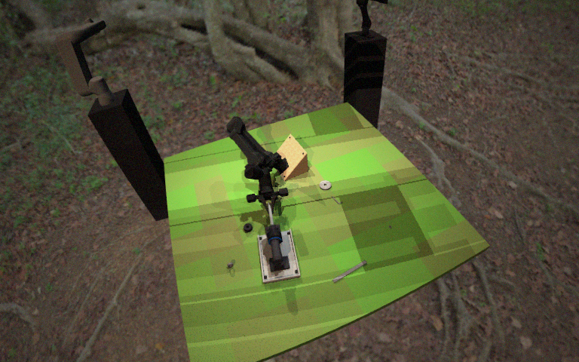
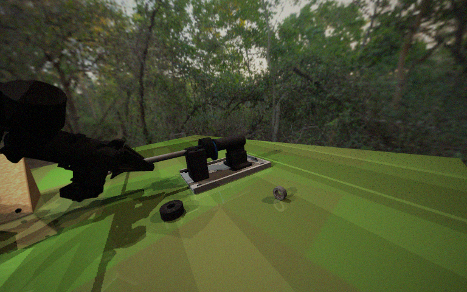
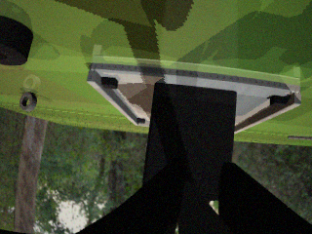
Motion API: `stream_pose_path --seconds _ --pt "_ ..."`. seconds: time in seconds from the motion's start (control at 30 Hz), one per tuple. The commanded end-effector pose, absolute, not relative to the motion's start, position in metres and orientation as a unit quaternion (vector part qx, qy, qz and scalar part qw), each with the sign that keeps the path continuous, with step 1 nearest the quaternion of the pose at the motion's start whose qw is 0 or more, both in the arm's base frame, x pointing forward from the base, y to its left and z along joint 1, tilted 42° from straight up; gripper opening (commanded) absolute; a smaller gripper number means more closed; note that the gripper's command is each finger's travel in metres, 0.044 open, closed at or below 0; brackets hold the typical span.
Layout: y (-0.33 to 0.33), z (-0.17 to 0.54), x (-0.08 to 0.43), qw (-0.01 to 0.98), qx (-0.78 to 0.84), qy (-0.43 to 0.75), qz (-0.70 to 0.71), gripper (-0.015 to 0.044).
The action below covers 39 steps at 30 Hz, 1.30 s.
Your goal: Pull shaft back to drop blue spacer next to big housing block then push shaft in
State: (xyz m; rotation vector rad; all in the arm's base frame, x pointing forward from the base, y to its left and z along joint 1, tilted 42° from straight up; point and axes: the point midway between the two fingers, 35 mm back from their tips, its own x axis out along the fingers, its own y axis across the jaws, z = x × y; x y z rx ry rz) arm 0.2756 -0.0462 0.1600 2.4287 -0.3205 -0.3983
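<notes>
My gripper [image 1: 268, 203] [image 2: 148, 162] [image 3: 202, 171] is shut on the pale metal shaft [image 1: 271, 215] [image 2: 168, 156]. The shaft runs through the small dark front post [image 2: 197, 165] [image 3: 205, 117] toward the dark housing block [image 1: 277, 253] [image 2: 231, 142]. A thick black spacer [image 1: 273, 231] [image 2: 205, 147] sits behind the post. The thin blue spacer [image 1: 280, 240] [image 2: 216, 149] stands between it and the housing, its lower edge below the housing's tube. The shaft's far end is hidden. All stand over the pale base plate [image 1: 261, 263] [image 2: 234, 176].
A black ring [image 1: 247, 231] [image 2: 172, 214] [image 3: 15, 49] and a small grey ring [image 1: 230, 265] [image 2: 284, 193] [image 3: 33, 101] lie beside the plate. A wooden wedge [image 1: 294, 155] [image 2: 15, 185], a white washer [image 1: 329, 186] and a grey bar [image 1: 350, 271] are also on the table.
</notes>
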Motion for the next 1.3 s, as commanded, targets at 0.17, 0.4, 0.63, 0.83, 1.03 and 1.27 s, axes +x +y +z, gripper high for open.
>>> stream_pose_path --seconds 0.17,0.4,0.63,0.83,1.03,1.27 --pt "-0.0459 0.1597 0.2746 0.324 0.926 -0.121 -0.151 0.0000" --pt "-0.0462 0.1598 0.2749 0.324 0.926 -0.122 -0.152 0.0000" --pt "-0.0462 0.1598 0.2748 0.324 0.926 -0.121 -0.151 0.0000" --pt "-0.0461 0.1604 0.2762 0.324 0.926 -0.121 -0.151 0.0000" --pt "-0.0459 0.1610 0.2778 0.324 0.926 -0.121 -0.151 0.0000" --pt "-0.0459 0.1615 0.2796 0.324 0.926 -0.121 -0.151 0.0000"
